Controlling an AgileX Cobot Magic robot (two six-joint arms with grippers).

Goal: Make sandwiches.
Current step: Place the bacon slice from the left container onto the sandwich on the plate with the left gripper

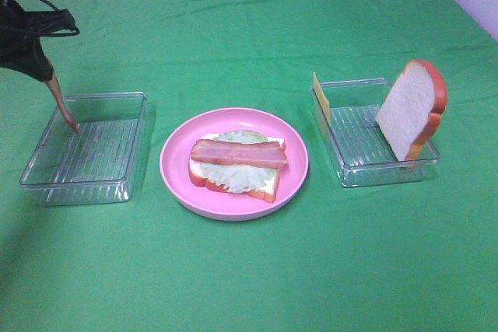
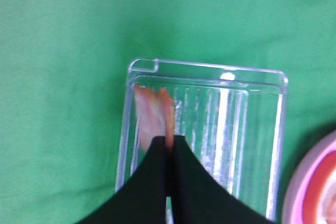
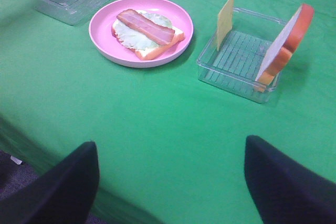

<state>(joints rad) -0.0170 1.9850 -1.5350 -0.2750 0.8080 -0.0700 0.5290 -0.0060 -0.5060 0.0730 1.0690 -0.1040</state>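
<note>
— Why is your left claw (image 2: pixel 170 142) down in that tray (image 1: pixel 85 186)?
— It pinches the bacon (image 2: pixel 152 113) by one end, so it hangs free to lift. My right claw (image 3: pixel 170 182) hovers spread. The sandwich (image 1: pixel 237 162) sits half built on the plate (image 1: pixel 233 212).
— What do the views add?
— The wrist shows the pinch. The high view shows cheese (image 1: pixel 321 97) and bread (image 1: pixel 408 106) upright in the other tray (image 1: pixel 389 172).

We find a table under a green cloth (image 1: pixel 249 270), faintly creased, carrying three items set apart in one row: a clear plastic tray (image 1: pixel 137 145) at left, a round pink plate (image 1: pixel 173 180) centrally, and a second clear tray (image 1: pixel 373 175) at right.
</note>
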